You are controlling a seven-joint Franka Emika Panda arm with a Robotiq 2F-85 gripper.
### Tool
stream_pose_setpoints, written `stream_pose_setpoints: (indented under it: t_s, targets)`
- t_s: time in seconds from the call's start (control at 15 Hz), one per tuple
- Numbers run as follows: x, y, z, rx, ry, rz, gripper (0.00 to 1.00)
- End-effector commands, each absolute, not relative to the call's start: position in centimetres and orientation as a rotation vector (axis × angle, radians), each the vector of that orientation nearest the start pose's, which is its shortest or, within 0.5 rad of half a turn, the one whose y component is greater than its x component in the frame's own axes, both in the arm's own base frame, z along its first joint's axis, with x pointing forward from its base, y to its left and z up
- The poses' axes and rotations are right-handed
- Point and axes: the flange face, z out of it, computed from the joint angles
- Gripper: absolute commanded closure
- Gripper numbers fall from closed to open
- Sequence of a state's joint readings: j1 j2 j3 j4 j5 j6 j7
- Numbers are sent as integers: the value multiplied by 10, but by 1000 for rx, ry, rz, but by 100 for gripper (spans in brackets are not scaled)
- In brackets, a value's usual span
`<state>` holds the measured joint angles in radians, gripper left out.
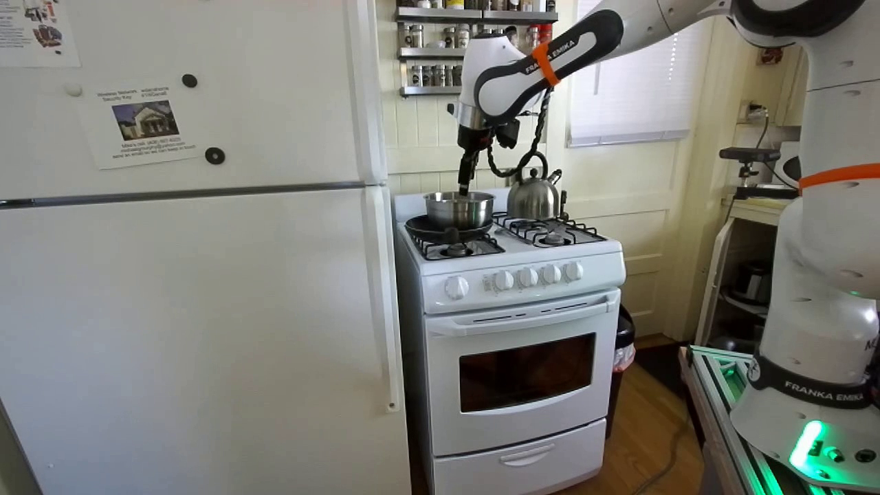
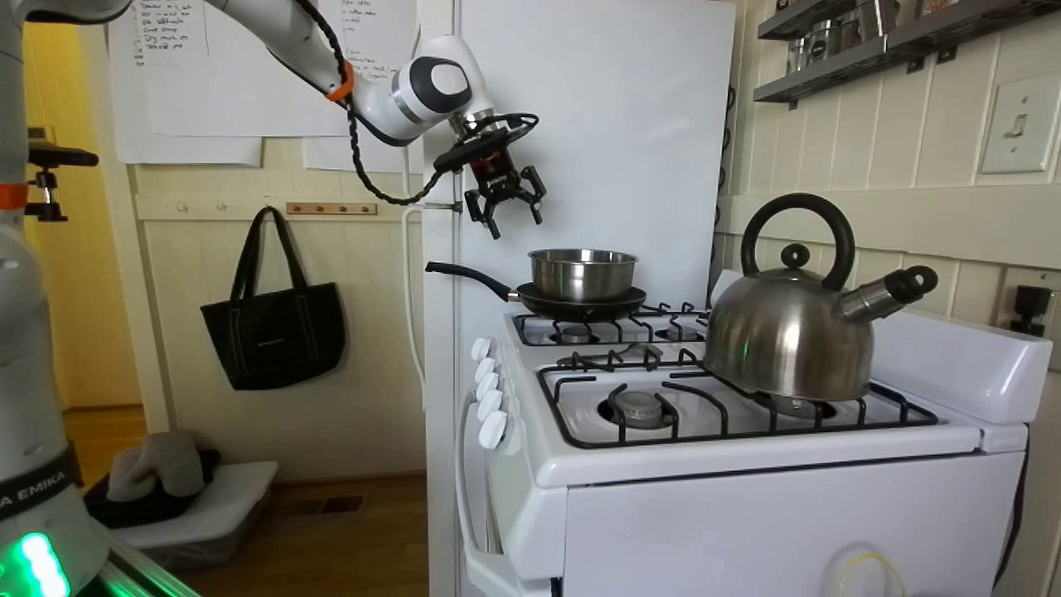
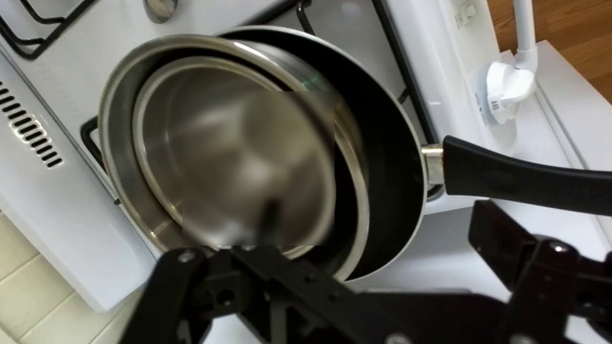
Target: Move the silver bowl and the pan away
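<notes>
Claw (image 2: 515,225): spread wide, grasping nothing.
Bowl (image 2: 583,276): inside pan (image 3: 394,157); may tip if caught off-centre.
Handle (image 3: 516,181): may swing if bumped.

In an exterior view the far blind (image 1: 629,89) glows pale, the refrigerator (image 1: 199,289) at left lies in shade, my base light (image 1: 806,445) glares green — in my wrist view, a square-edged blur clouds part of the silver bowl (image 3: 234,157).

White arm (image 1: 646,31), orange bands (image 1: 545,65), twisty black cable (image 2: 354,133), black gripper (image 2: 515,225), kinda neon green light (image 1: 806,443), four o'clock in an exterior view.
</notes>
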<state>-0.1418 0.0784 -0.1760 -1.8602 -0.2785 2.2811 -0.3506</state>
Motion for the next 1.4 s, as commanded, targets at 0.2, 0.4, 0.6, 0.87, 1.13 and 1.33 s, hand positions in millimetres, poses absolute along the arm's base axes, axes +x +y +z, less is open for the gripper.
stream_pose_setpoints:
  t_s: [0.2, 0.4, 0.6, 0.87, 1.13, 1.33]
  targets:
    - [606, -181, 492, -3449, -401, -547, 0]
    - [618, -184, 478, -3488, -400, -557, 0]
    - [623, -193, 462, -3536, -316, -480, 0]
    - [627, -199, 447, -3552, -211, -417, 25]
    - [631, -200, 442, -3550, -153, -404, 51]
    - [632, -201, 443, -3553, -121, -403, 73]
